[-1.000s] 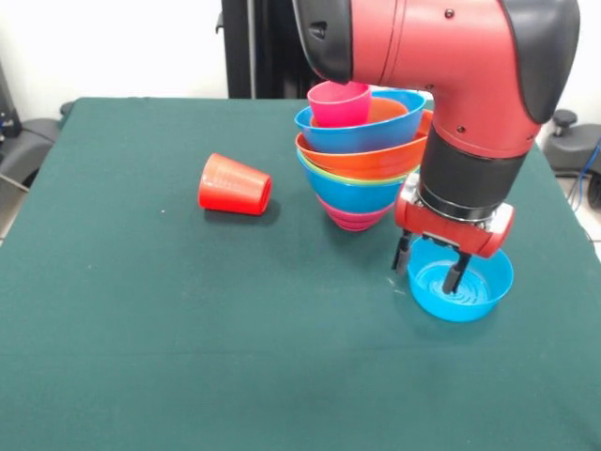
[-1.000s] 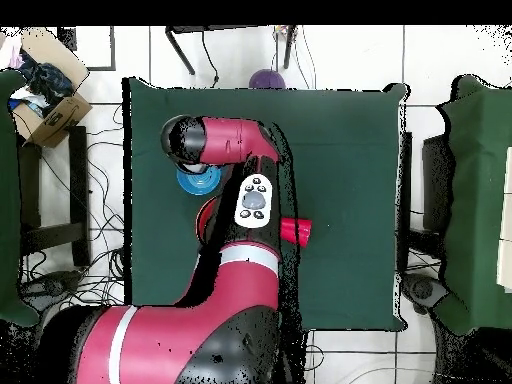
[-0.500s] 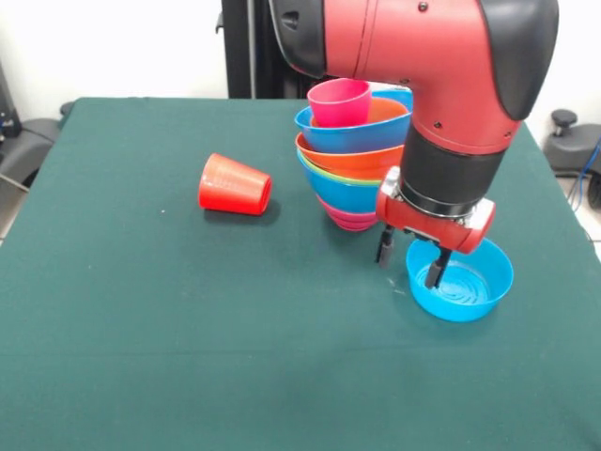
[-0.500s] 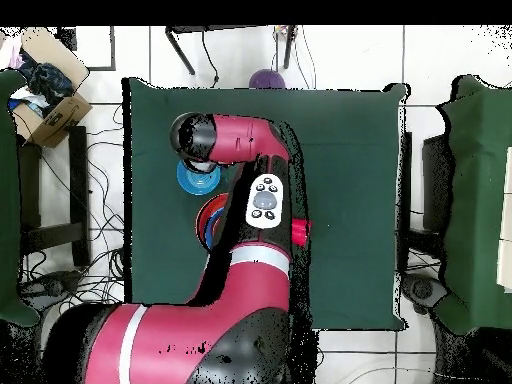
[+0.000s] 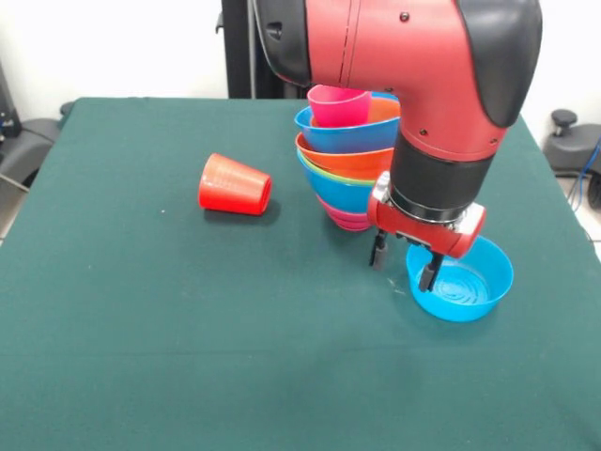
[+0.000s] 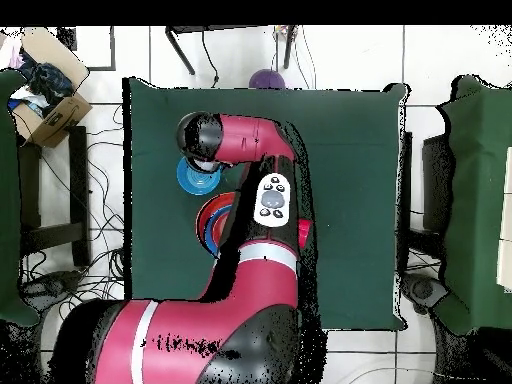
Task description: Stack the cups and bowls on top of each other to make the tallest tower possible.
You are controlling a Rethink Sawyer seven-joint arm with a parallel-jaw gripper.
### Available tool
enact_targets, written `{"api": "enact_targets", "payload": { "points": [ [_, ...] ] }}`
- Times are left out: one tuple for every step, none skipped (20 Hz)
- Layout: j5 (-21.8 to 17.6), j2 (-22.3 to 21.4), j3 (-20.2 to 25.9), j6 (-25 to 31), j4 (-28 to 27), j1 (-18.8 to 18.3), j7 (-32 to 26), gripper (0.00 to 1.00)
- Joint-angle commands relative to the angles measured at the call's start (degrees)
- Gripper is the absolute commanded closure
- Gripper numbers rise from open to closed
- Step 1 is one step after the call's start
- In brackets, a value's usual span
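The tower (image 5: 352,160) of nested bowls stands at the table's middle right, with the pink cup (image 5: 338,103) upright on top. The red-orange cup (image 5: 235,185) lies on its side to the left of it. A light blue bowl (image 5: 465,282) sits upright on the cloth to the right of the tower. My gripper (image 5: 402,272) is open and empty, low over the bowl's left rim, with one finger inside the rim and one outside. In the overhead view the arm hides the gripper, part of the tower (image 6: 213,222) and most of the red-orange cup (image 6: 303,232); the light blue bowl (image 6: 192,178) shows.
The green table (image 5: 141,310) has bare cloth in front and to the left. A purple round thing (image 6: 266,79) lies just past the table's far edge in the overhead view. A cardboard box (image 6: 45,100) stands off the table.
The arm has shifted left in the front view, carrying the gripper from over the light blue bowl's inside to its left rim. The bowl, the tower and the cups have not moved.
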Motion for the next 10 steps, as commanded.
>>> {"api": "enact_targets", "payload": {
  "points": [
    [-4.33, 2.23, 7.92, 3.20, 0.10, -1.68, -10.48, 0.00],
    [-4.38, 2.35, 8.40, 3.15, 0.16, -1.98, -11.03, 0.00],
    [-4.43, 2.42, 8.68, 3.27, 0.13, -2.14, -11.34, 0.00],
    [-4.35, 2.48, 9.27, 3.44, 0.24, -2.42, -11.86, 0.00],
    [-4.27, 2.53, 9.86, 3.61, 0.34, -2.70, -12.38, 0.00],
    [-4.06, 2.50, 10.72, 3.83, 0.65, -3.08, -13.05, 0.00],
    [-3.92, 2.47, 11.35, 4.17, 0.83, -3.38, -13.49, 0.00],
    [-3.53, 2.39, 12.57, 4.87, 1.28, -3.99, -14.49, 0.00],
    [-3.52, 2.32, 13.18, 5.08, 1.50, -4.29, -14.93, 0.00],
    [-3.30, 2.28, 14.26, 6.04, 1.79, -4.90, -15.72, 0.00]
  ]
}}
